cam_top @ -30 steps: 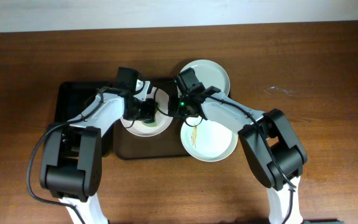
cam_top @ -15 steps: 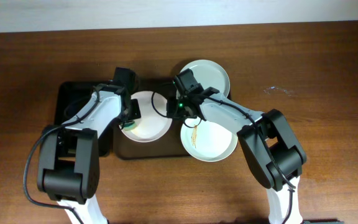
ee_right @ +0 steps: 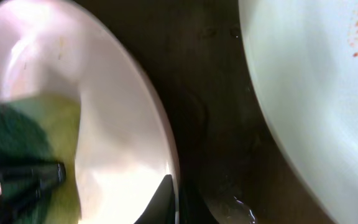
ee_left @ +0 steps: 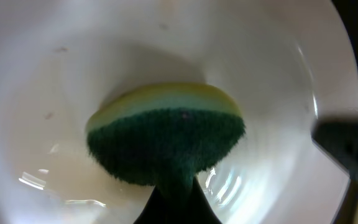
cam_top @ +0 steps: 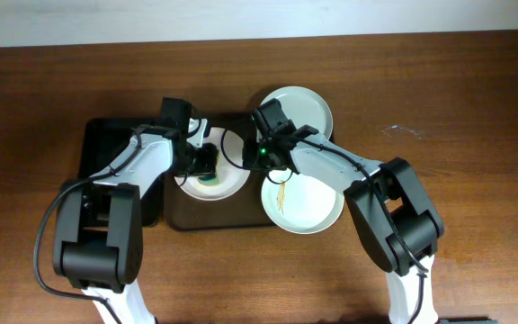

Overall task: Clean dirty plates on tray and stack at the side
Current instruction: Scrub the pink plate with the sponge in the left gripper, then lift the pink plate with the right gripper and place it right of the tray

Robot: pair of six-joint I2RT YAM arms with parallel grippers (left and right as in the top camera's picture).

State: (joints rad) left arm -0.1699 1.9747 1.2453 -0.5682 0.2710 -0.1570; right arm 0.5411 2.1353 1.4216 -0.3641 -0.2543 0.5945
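Note:
A white plate [cam_top: 227,180] lies on the dark brown tray [cam_top: 214,217]. My left gripper [cam_top: 203,163] is shut on a green and yellow sponge [cam_top: 211,177] and presses it on the plate's inside; the left wrist view shows the sponge [ee_left: 166,134] on the wet plate [ee_left: 48,81], with the jaws [ee_left: 176,205] pinched on it. My right gripper [cam_top: 253,159] is shut on this plate's right rim [ee_right: 166,155], jaws [ee_right: 174,196] closed over the edge. A second plate [cam_top: 306,106] lies at the back. A third plate [cam_top: 308,205] with a yellowish-brown smear lies at the front right.
A smaller black tray [cam_top: 106,153] lies left of the brown one, under my left arm. In the right wrist view a plate with reddish-brown specks [ee_right: 309,81] lies close beside the held plate, with wet brown tray floor [ee_right: 216,99] between them.
My left gripper swept the sponge to the plate's left edge and back toward the middle. My right gripper stayed on the plate's rim.

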